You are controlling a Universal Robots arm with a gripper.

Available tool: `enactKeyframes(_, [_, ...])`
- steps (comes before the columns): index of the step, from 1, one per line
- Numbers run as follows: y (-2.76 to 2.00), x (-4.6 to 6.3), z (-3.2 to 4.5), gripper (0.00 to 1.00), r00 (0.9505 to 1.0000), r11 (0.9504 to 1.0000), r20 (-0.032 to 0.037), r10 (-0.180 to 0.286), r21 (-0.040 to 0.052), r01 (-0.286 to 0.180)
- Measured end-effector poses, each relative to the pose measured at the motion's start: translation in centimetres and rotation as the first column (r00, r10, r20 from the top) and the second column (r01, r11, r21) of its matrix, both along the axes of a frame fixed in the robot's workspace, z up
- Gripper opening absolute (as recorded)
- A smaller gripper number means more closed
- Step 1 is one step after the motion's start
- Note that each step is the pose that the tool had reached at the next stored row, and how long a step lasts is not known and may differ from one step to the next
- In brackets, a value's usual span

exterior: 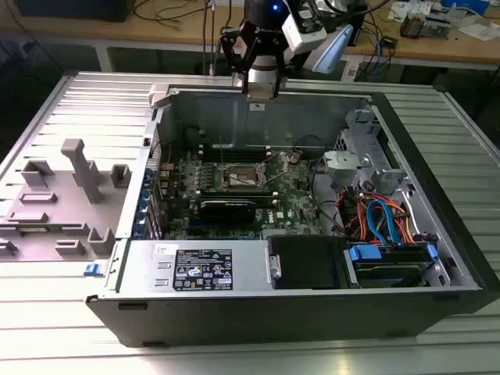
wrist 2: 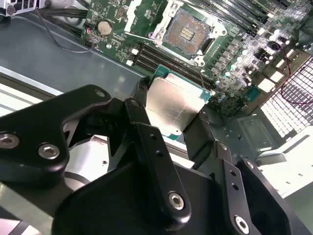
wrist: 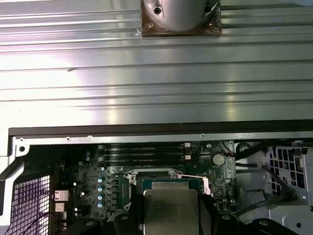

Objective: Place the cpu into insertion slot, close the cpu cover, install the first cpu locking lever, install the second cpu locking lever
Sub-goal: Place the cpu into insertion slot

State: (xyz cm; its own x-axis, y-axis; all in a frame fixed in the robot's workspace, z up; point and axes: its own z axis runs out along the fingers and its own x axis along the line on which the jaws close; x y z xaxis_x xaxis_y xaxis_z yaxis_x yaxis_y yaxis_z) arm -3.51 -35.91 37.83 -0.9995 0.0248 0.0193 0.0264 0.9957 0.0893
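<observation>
My gripper point(wrist 2: 172, 111) is shut on the cpu point(wrist 2: 177, 100), a flat square chip with a silvery top on a green edge, held by two opposite sides between black fingers point(wrist 2: 141, 105). In the exterior view the gripper point(exterior: 259, 92) hangs above the far wall of the open computer case, well above the motherboard. The insertion slot point(wrist 2: 188, 32) lies uncovered below, a dark square with gold contacts in a metal rim; it is also seen as the insertion slot point(exterior: 244, 177). In the first wrist view the cpu point(wrist: 171, 210) overlaps the insertion slot point(wrist: 168, 177). I cannot make out the cpu cover for certain.
Black memory slots point(wrist 2: 156, 58) run beside the socket. A power supply point(exterior: 199, 268), a drive bay point(exterior: 391, 262) and coloured cables point(exterior: 379, 215) sit in the near part of the case. A grey fixture point(exterior: 66, 195) stands on the table at the exterior view's left.
</observation>
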Motion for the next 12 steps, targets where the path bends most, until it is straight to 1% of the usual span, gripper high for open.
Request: enactKeyframes(12, [-0.21, 0.0, 0.0, 0.54, 1.0, 1.0, 0.0001, 0.0, 0.0, 0.0])
